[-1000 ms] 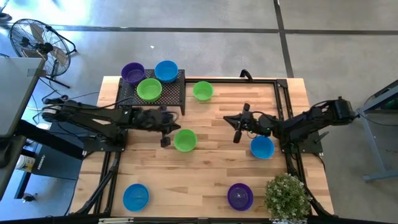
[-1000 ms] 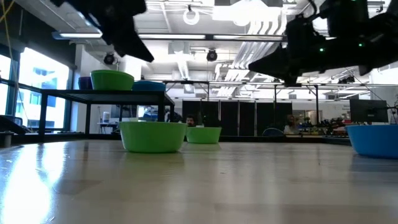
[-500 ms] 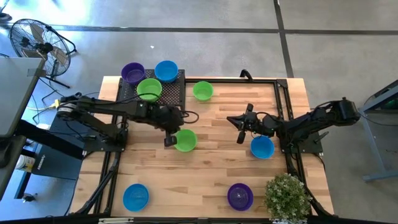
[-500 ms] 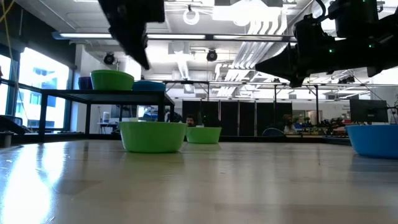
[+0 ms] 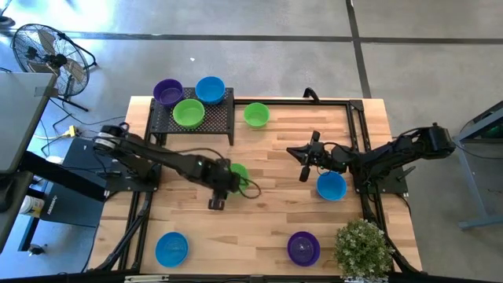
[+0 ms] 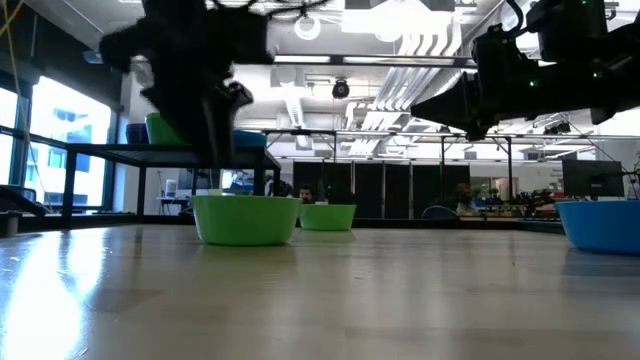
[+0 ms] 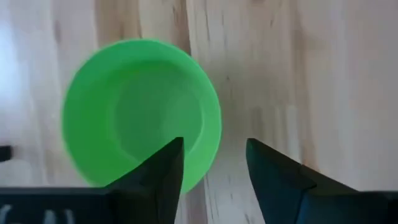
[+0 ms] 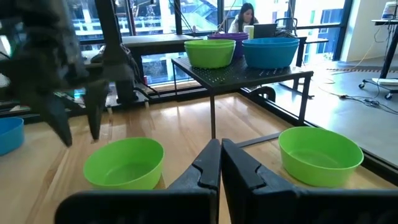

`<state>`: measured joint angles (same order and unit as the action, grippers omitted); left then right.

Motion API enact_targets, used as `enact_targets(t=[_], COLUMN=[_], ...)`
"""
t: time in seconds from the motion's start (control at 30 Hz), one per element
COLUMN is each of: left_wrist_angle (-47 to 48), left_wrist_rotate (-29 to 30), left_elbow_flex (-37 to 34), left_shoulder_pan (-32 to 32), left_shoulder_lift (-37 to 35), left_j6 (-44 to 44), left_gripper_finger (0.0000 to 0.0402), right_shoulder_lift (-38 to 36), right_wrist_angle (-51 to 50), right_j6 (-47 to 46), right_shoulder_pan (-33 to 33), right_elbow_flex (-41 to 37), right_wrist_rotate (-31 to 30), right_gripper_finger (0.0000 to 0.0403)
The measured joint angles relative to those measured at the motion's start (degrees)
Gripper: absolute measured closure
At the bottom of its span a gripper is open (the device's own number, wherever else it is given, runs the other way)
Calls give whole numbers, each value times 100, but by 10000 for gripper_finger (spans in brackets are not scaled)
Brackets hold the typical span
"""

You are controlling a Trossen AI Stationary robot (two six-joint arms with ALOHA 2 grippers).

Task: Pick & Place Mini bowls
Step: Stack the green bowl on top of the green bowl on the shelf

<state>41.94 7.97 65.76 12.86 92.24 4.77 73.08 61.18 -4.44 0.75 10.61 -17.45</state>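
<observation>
A green mini bowl [image 7: 140, 112] stands upright on its base near the middle of the wooden table [image 5: 275, 212]. My left gripper [image 7: 214, 163] hangs over it, pointing steeply down and open. One finger is above the bowl's inside and the other above the bare wood beside its rim, both clear of it. In the high view the gripper [image 5: 228, 182] covers part of that bowl [image 5: 240, 171]. My right gripper [image 5: 292, 150] hovers level at the right, shut and empty [image 8: 221, 155], behind and to the left of a blue bowl [image 5: 331, 185].
A black mesh rack [image 5: 212, 122] at the far left carries a purple [image 5: 167, 92], a blue [image 5: 210, 89] and a green bowl [image 5: 189, 112]. Another green bowl [image 5: 256, 115] stands beside it. A blue [image 5: 171, 248] and a purple bowl [image 5: 303, 248] sit near the front edge, next to a potted plant [image 5: 363, 248].
My left gripper has swung from beside the rack toward the table's near side and down, tipping from a shallow slant to point steeply down over the green bowl. The bowl has stayed in place.
</observation>
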Motion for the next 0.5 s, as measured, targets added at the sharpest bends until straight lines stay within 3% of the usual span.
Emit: enact_targets(t=[0.37,0.5], left_wrist_angle=[-280,-347], left_wrist_rotate=[159,163], left_elbow_flex=[-21,-16], left_shoulder_pan=[65,65], left_shoulder_lift=[752,820], left_j6=[-139,-142], left_gripper_finger=[227,244], right_shoulder_lift=[20,47], right_wrist_angle=[-68,-72], right_j6=[-1,-1], right_shoulder_pan=[0,0], right_elbow_flex=[2,10], right_wrist_rotate=[-25,-39], right_gripper_finger=[401,402])
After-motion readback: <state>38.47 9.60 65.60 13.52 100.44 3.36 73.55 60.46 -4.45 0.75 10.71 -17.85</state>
